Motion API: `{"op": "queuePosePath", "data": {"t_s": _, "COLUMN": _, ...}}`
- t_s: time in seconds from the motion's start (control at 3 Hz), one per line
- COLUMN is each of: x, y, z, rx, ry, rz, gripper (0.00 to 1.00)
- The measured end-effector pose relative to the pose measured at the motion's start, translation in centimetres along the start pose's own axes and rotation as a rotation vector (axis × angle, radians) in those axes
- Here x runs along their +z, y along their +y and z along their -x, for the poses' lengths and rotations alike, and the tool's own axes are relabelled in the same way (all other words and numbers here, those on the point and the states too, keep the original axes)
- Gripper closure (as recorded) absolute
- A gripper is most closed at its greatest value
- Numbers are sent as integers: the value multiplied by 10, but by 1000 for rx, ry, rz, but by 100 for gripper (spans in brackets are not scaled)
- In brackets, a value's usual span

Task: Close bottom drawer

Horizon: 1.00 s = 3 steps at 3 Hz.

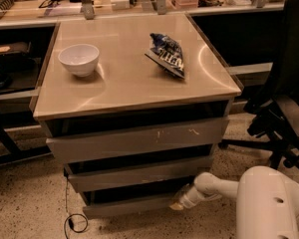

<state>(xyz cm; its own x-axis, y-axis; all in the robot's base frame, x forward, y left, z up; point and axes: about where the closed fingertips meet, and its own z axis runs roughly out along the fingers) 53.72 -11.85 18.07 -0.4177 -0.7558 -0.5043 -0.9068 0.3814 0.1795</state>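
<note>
Pincer sits against the front of the bottom drawer, grip state impossible to tell.

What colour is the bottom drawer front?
The bottom drawer is plain grey, camera view; tool at its right end.

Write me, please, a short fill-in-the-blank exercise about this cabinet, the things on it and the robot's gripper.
1. The bowl on the cabinet top is ___ in colour.
2. Under it are ___ drawers, one above another.
3. The scratched drawer front is the ___ of them.
4. The gripper is at the front of the bottom drawer, at the end nearer the snack bag than the ___.
Missing words: white; three; top; bowl.
</note>
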Motion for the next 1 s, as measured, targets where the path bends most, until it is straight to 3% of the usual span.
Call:
{"op": "queuePosePath", "data": {"t_s": 0.67, "x": 0, "y": 0, "z": 0, "rx": 0, "ry": 0, "rz": 0, "gripper": 11}}
{"op": "queuePosePath", "data": {"t_s": 1.0, "x": 0, "y": 0, "z": 0, "rx": 0, "ry": 0, "rz": 0, "gripper": 0}}
